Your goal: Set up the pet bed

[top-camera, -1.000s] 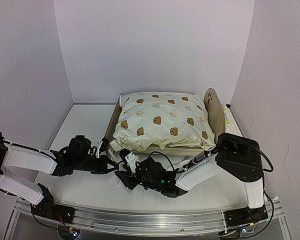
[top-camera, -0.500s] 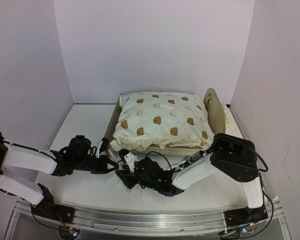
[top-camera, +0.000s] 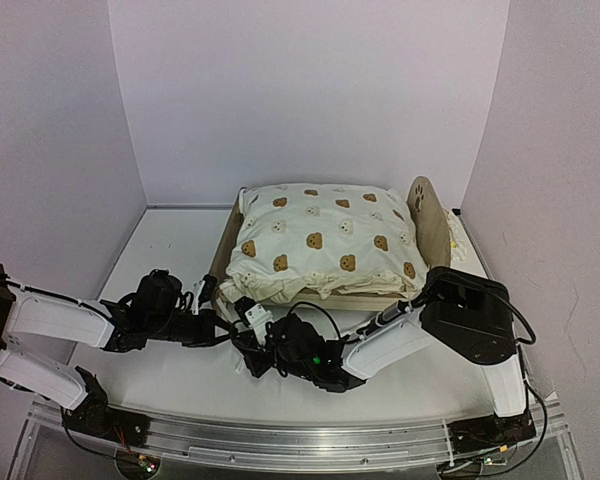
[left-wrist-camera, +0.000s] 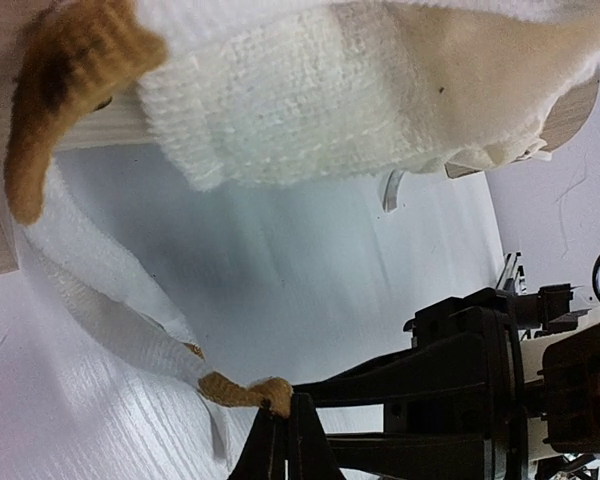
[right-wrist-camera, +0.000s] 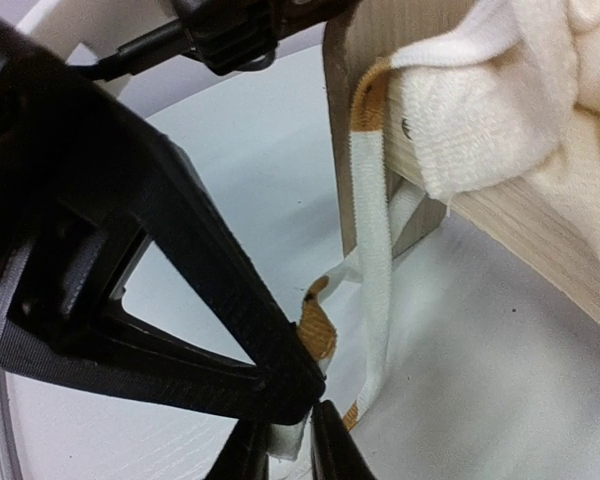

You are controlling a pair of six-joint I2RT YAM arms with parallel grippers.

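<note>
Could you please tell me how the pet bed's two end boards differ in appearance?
The right end board rises above the bear-print cushion; the left end board is overhung by it. The right board shows a paw print; the left shows only a thin edge. Both are light wood.

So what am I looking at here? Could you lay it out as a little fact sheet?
bed: light-wood pet bed, far side of table
on it: bear-print cushion
left gripper: shut on cushion tie, at a tan tip
right gripper: closing on white cushion tie cloth
where: bed's near left corner
</note>
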